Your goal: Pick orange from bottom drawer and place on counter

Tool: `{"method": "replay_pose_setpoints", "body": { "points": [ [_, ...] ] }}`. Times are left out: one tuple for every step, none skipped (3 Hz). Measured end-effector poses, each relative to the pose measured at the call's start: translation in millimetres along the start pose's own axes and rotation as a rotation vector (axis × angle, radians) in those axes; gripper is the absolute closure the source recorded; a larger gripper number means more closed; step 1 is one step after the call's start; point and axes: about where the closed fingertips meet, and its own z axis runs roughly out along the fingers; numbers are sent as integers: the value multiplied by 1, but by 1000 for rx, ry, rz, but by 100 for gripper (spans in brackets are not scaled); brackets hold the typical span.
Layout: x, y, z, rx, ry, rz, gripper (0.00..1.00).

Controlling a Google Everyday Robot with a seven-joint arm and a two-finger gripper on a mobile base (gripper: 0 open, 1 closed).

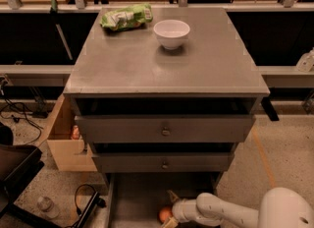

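The orange (165, 214) lies on the floor of the open bottom drawer (132, 200), near the lower edge of the view. My gripper (170, 208) reaches in from the right on its white arm (230, 212), with one finger behind the orange and one at its front. The fingers sit around the fruit, touching or nearly so. The grey counter (162, 57) is above, with a white bowl (171, 33) and a green bag (126, 16) at its back.
Two wider knobbed drawers (164, 131) are closed above the bottom one. A cardboard box (66, 141) stands to the cabinet's left, with cables, a bottle (46, 205) and a dark chair (17, 173) on the floor. A rail runs behind the counter.
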Motion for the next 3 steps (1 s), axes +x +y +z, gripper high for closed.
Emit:
{"method": "replay_pose_setpoints", "body": {
  "points": [
    [1,3,14,-18,-7,-1,26],
    [0,5,20,-24,-11,-7,51],
    [-3,5,18,-24,-11,-7,72]
  ]
}}
